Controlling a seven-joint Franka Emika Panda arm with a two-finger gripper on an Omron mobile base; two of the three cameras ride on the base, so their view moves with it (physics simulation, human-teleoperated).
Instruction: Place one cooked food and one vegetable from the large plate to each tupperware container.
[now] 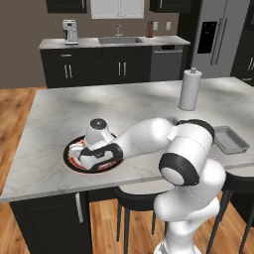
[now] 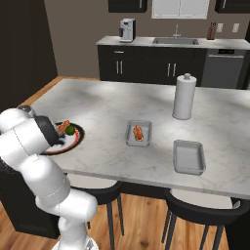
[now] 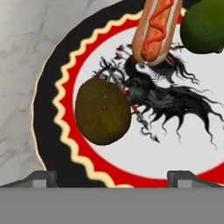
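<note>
Brown-green lumpy vegetable point(image 3: 103, 110), maybe a potato: looks hard and firm, not squishy, a bit heavy for its size. Rough skin, so likely not slippery. Round like an egg, so could roll if pushed on one side. Best to pinch across the fat middle, one finger on each side, straight down from above.

Dark, dull and bumpy, with no shine. Lying on the white middle of the large plate point(image 3: 46, 100), touching the black scribbly drawing. Just beside it, farther off on the plate, a hot dog point(image 3: 156, 28) in a bun with a red squiggle of sauce, soft and easy to squash. Next to that, a round green vegetable point(image 3: 203, 26), smooth and shiny.

Gripper point(image 3: 111, 178) hanging right over the plate, fingers spread wide apart, holding nothing.

Plate near the left edge of the marble island counter point(image 2: 112, 100). Well to the right, a tupperware container point(image 2: 130, 139) with one hot dog inside and no vegetable yet. Farther right and nearer, the second tupperware container point(image 2: 189, 157), with nothing in it. Behind both, a white paper-towel roll point(image 2: 184, 96) standing up.
</note>
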